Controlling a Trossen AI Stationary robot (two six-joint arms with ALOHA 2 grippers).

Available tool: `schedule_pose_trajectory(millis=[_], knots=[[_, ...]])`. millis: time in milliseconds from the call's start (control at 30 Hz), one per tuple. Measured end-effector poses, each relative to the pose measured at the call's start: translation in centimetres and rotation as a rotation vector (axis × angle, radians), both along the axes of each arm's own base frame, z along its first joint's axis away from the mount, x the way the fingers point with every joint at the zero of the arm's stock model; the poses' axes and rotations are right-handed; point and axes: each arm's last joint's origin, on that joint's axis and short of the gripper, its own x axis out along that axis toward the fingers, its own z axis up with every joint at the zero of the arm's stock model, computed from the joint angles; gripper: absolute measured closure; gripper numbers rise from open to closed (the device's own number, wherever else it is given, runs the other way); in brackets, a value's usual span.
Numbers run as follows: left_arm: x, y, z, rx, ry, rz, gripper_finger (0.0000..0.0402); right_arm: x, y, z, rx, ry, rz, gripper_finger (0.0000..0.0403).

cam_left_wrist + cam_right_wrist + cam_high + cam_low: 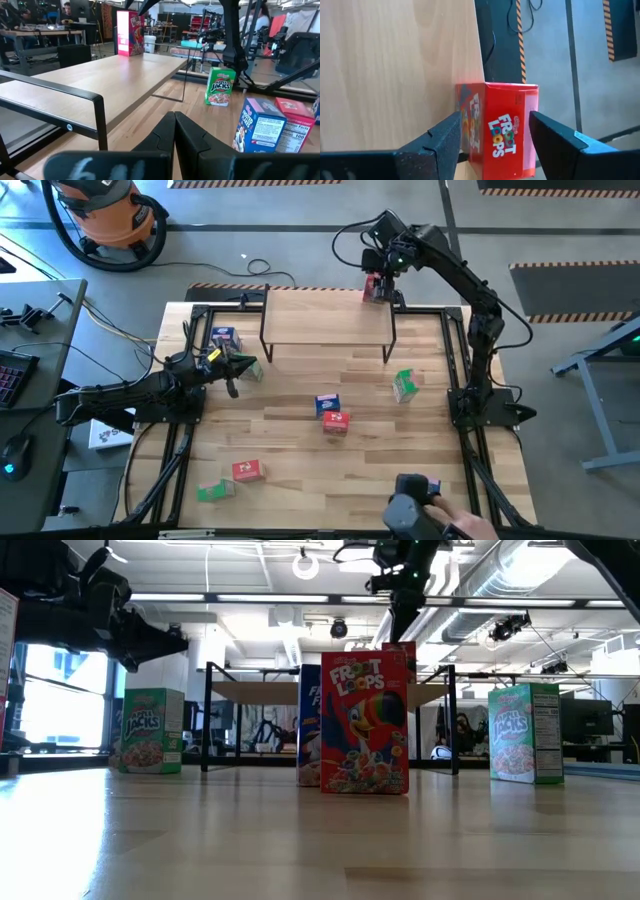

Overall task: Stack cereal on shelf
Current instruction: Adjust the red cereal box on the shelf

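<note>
The shelf (325, 315) stands at the table's far middle. My right gripper (378, 280) reaches down over the shelf's far right corner and is part open around a red cereal box (500, 130), which also shows in the left wrist view (129, 32). My left gripper (235, 370) is shut and hovers left of the shelf, beside a green box (252, 370) and a blue box (224, 338). Other boxes stand on the tabletop: blue (327, 404), red (336, 421), green (404, 386), red (247, 471), green (214, 491). My right gripper has the red box between its two open fingers, one finger (445, 140) at the printed face (470, 120) and the other at the opposite face. The fingers come from above, pointing down. The box is upright, with its bottom at the shelf board's far right corner (131, 54).
A blue box (430, 485) sits at the table's near right edge beside a dark device (408, 515) and a person's hand (470, 528). Black frame rails run along both table sides. Most of the shelf board is bare.
</note>
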Motion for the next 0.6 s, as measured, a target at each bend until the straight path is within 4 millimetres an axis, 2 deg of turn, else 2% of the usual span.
schedule_pose_trajectory(millis=[167,267,433,600], knots=[[0.0,0.0,0.2,0.005,-0.016,0.0,0.0402,-0.7,1.0,1.6,-0.031,-0.05,0.019,0.0194],[0.0,0.0,0.2,0.007,-0.024,0.0,0.0402,-1.5,1.5,2.9,-0.068,-0.093,-0.009,0.0213],[0.0,0.0,0.5,0.015,-0.048,0.0,0.0401,-3.1,0.3,3.6,-0.077,-0.158,-0.124,0.0285],[0.0,0.0,0.5,-0.006,-0.056,0.0,0.0402,-5.3,0.3,3.2,0.022,-0.075,-0.211,0.0373]])
